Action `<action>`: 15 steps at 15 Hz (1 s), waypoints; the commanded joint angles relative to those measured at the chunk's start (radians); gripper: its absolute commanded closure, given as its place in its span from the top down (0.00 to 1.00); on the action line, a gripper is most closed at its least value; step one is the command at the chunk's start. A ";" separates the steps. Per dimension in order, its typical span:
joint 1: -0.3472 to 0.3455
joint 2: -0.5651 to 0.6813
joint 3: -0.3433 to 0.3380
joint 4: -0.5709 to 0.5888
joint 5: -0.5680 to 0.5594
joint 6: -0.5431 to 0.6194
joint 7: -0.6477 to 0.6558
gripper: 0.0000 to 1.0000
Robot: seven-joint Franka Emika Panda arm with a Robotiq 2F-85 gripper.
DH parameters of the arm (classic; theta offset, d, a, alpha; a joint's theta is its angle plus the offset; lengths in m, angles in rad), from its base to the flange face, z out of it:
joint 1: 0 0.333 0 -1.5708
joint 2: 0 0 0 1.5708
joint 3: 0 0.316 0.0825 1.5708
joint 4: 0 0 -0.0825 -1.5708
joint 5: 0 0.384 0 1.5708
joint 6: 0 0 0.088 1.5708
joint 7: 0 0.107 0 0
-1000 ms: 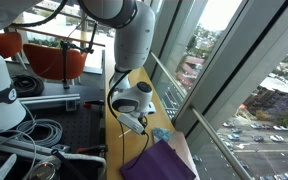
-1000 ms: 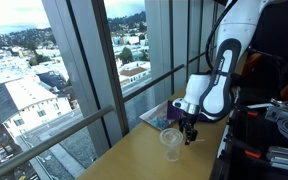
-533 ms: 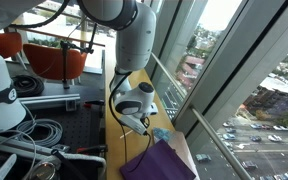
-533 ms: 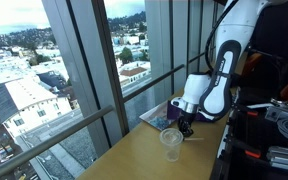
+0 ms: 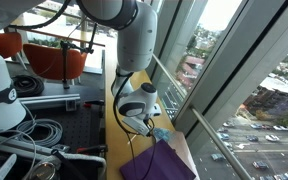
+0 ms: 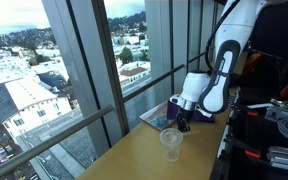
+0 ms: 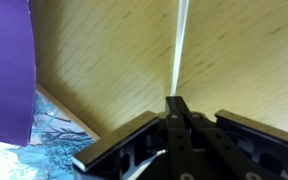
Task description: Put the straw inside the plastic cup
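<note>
Gripping straw (image 7: pixel 180 45) on table near plastic cup (image 6: pixel 171 143)

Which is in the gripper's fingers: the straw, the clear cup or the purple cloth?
The straw, the thin whitish stick pinched between the fingers in the wrist view. The cup stands free on the table; the purple cloth lies flat alongside.
</note>
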 commanded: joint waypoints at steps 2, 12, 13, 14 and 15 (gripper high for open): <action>0.046 -0.097 -0.043 -0.018 -0.011 -0.098 0.118 0.00; 0.048 -0.404 0.014 0.048 0.183 -0.861 0.184 0.00; 0.047 -0.412 0.019 0.073 0.211 -0.942 0.174 0.00; 0.045 -0.417 0.026 0.103 0.245 -1.025 0.161 0.00; 0.039 -0.422 0.036 0.134 0.283 -1.104 0.138 0.00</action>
